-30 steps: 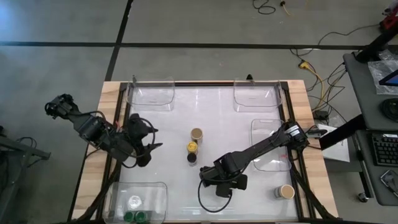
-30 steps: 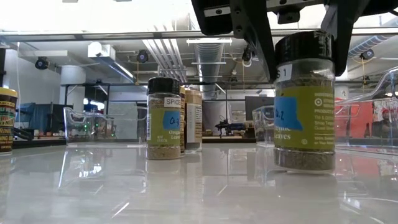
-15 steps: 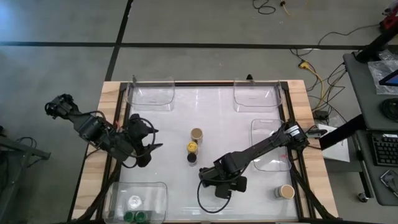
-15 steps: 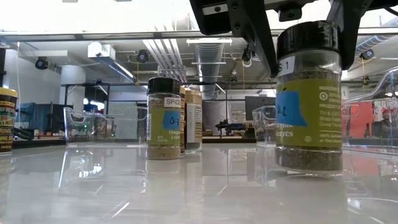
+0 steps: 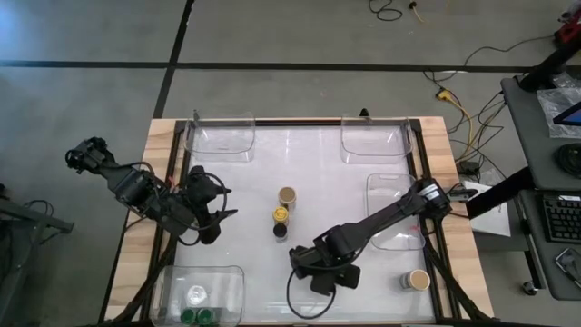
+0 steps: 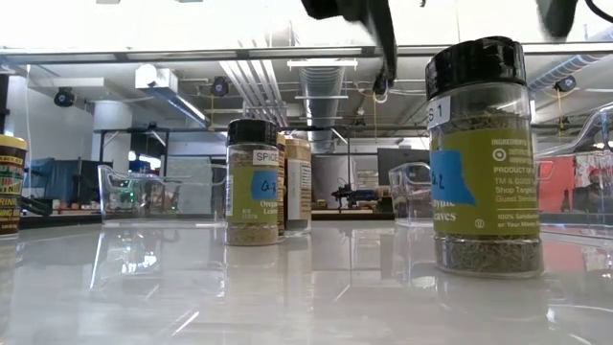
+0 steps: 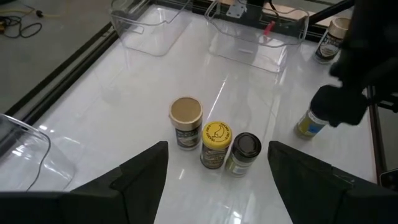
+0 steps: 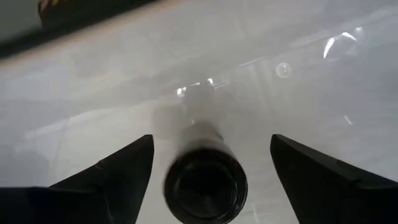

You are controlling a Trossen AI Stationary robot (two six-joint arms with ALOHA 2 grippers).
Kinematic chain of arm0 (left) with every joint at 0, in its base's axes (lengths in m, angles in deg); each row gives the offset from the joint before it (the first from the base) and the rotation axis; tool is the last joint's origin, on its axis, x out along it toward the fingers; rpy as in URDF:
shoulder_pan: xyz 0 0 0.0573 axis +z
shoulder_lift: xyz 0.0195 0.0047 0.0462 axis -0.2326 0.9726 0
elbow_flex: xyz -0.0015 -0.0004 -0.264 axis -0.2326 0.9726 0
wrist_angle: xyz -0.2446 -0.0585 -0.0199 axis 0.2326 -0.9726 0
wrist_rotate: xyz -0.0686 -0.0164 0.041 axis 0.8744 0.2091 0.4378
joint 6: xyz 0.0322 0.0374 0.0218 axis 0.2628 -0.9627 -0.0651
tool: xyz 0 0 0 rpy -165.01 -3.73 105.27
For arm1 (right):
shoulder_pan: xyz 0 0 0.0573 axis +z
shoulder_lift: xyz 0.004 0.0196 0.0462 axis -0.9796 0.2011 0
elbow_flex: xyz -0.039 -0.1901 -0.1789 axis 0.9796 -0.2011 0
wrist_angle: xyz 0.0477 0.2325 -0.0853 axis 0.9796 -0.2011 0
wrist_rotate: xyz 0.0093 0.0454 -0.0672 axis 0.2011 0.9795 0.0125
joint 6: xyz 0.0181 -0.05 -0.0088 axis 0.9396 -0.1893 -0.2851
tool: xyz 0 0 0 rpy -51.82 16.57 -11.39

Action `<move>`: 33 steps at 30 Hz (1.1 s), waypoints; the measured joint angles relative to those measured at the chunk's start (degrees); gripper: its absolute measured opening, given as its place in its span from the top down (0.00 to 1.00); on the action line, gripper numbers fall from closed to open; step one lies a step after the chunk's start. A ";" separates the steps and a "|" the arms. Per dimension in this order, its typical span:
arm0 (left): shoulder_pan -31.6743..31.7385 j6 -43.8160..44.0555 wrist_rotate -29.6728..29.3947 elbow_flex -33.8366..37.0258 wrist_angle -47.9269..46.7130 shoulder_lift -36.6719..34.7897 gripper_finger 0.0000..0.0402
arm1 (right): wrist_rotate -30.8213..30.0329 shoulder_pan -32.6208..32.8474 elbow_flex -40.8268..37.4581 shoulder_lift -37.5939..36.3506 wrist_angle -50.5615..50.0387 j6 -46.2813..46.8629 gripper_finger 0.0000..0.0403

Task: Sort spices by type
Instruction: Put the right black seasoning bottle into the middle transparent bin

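Right claw (image 8: 205,180) spread wide over the black-lidded jar (image 6: 484,163) on the worktop (image 6: 287,287) — centre it, then squeeze.

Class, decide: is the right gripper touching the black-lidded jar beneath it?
Apart. In the right wrist view the black-lidded jar stands between the open right gripper fingers with white table visible on both sides.

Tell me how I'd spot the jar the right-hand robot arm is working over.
Start at the row of three jars mid-table, then move toward the near edge, where the right gripper hovers with fingers spread. Directly under it stands the black-lidded jar, alone on the white surface. Unlike the row's jars, it has no neighbour touching it; like the row's black-lidded jar, it shows a green label with a blue tag.
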State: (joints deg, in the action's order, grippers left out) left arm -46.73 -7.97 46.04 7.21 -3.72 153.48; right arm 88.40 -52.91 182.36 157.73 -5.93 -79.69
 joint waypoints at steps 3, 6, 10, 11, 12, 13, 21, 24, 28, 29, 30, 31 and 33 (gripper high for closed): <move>0.00 -0.69 -0.04 0.00 -0.01 0.00 0.35 | -0.64 0.86 2.48 -0.32 -0.92 7.99 0.21; 0.00 -2.09 -0.11 0.00 -0.02 0.00 0.35 | -5.35 1.52 4.80 -1.47 -1.20 21.42 0.20; 0.00 -3.52 -0.19 0.00 -0.04 0.00 0.35 | -13.13 2.12 6.28 -3.83 -4.36 44.43 0.18; 0.00 -3.86 -0.20 0.00 -0.04 -0.01 0.35 | -14.68 2.39 6.25 -4.11 -6.30 50.45 0.18; 0.00 -4.30 -0.20 0.00 -0.04 -0.04 0.35 | -15.22 2.69 6.17 -4.17 -7.80 56.49 0.18; 0.00 -4.89 -0.20 0.00 -0.05 -0.04 0.35 | -15.22 3.17 6.09 -4.17 -8.96 61.67 0.17; 0.00 -10.52 -2.62 0.00 -0.02 -0.04 0.35 | -19.53 7.76 3.59 -4.04 -9.23 83.44 0.14; 0.00 -13.01 -3.78 0.00 -0.02 -0.04 0.35 | -21.89 7.64 3.57 -4.04 -9.20 89.96 0.12; 0.00 -15.59 -3.80 0.00 -0.02 -0.04 0.35 | -24.63 7.49 3.53 -4.04 -8.83 93.40 0.12; 0.00 -15.97 -3.80 0.00 -0.02 -0.04 0.35 | -24.68 7.47 3.43 -4.04 -8.65 94.10 0.12; 0.00 -16.28 -3.78 0.00 -0.02 -0.04 0.35 | -24.98 7.35 3.26 -4.04 -8.61 94.91 0.12; 0.00 -16.59 -3.78 0.00 -0.02 -0.04 0.35 | -25.48 7.27 3.07 -4.04 -8.56 95.46 0.12; 0.02 -16.93 -3.78 0.00 -0.02 -0.04 0.35 | -25.93 7.17 2.75 -4.04 -7.90 96.22 0.12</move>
State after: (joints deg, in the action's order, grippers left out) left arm -46.71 -24.90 42.26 7.21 -3.74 153.43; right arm 62.46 -45.74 185.11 153.69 -13.84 16.53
